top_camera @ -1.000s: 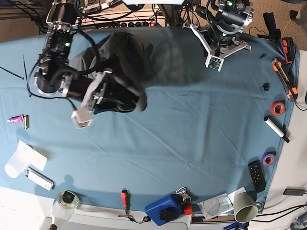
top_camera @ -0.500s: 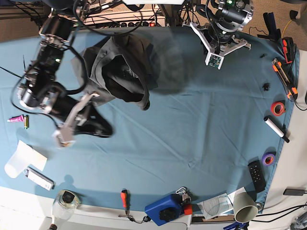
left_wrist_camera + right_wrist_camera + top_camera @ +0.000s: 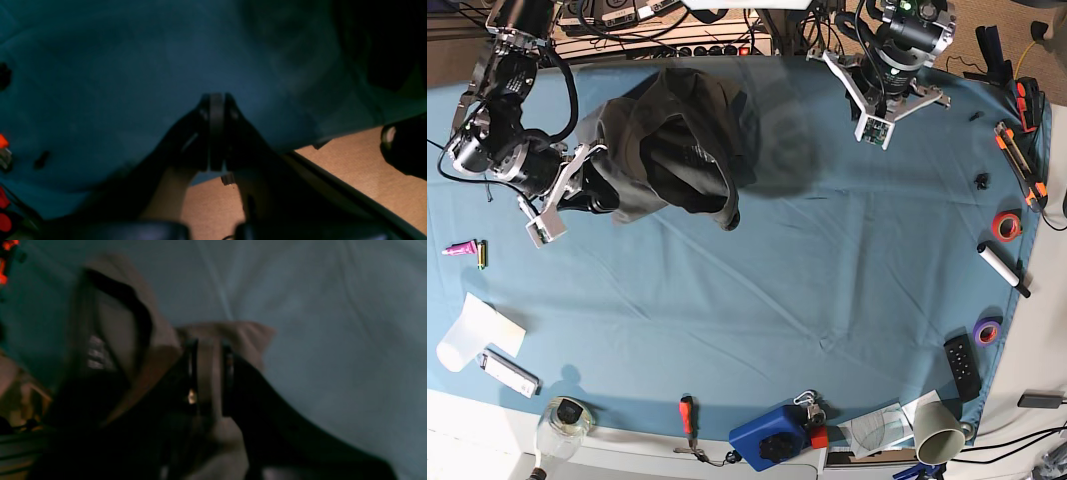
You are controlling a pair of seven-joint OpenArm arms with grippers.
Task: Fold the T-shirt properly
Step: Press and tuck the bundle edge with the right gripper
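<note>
**Two claws, one crumpled T-shirt at the far edge**

Two arms are on show over the blue-teal tablecloth (image 3: 827, 270), and down at six o'clock, nearest the camera, sits the clutter along the surface edge: a blue box (image 3: 772, 436), a red-handled tool (image 3: 687, 412), a paper cup (image 3: 939, 432). Over at four o'clock, a black remote (image 3: 962, 364) and a purple tape roll (image 3: 987, 331); at three o'clock, a red tape roll (image 3: 1006, 226).

Up the cloth now to nine o'clock, and the right claw (image 3: 587, 190) is pinched narrow above a fold of fabric, its jaws nearly together with nothing between them in the right wrist view. That fabric is the T-shirt (image 3: 682, 150), dark charcoal, bunched in a rumpled heap between ten and eleven o'clock, resting on the table but not lying flat. The wrist view is blurred, but a small pale label (image 3: 95, 355) shows inside the neck.

Farthest away, at one o'clock, the left claw (image 3: 875, 125) hangs over the far edge of the cloth, jaws pressed fully together with nothing between them, well apart from the shirt.
</note>
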